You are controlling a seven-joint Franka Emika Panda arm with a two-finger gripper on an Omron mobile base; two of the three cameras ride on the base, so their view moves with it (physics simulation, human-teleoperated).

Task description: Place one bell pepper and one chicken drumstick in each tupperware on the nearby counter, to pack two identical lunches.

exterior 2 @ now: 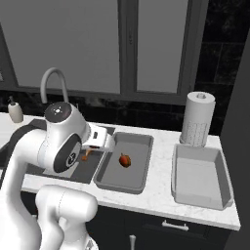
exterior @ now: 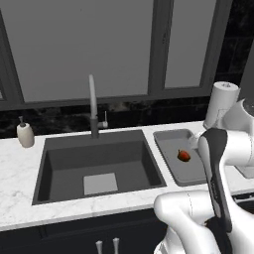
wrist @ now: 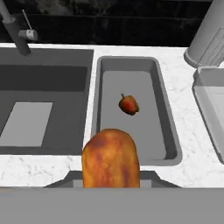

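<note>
Closest to the hand camera, a browned chicken drumstick [wrist: 110, 158] stands up from the bottom edge, its long axis running straight away from the lens and its rounded end toward the tub ahead. The hand [exterior 2: 91, 152] is clamped on it; in the right base view a bit of orange-brown meat hangs just under the white wrist.

Just beyond the drumstick lies the nearer tupperware [wrist: 168, 131], a grey tub with its long side running away from the hand, set on the white counter [wrist: 43, 170] right beside the dark sink basin [wrist: 43, 78]. One red-orange bell pepper [wrist: 129, 105] sits inside it, about mid-floor, tilted with its green stem up and away.

The second tupperware [exterior 2: 201, 177] lies further right on the counter, apart from the first, in front of a paper towel roll [exterior 2: 197, 118].

The arm bends at its elbow in front of the base, and the wrist reaches forward over the seam between sink and nearer tub, above the counter's front part. A faucet [exterior: 93, 106] rises behind the basin, with a soap bottle [exterior: 25, 133] at far left.
</note>
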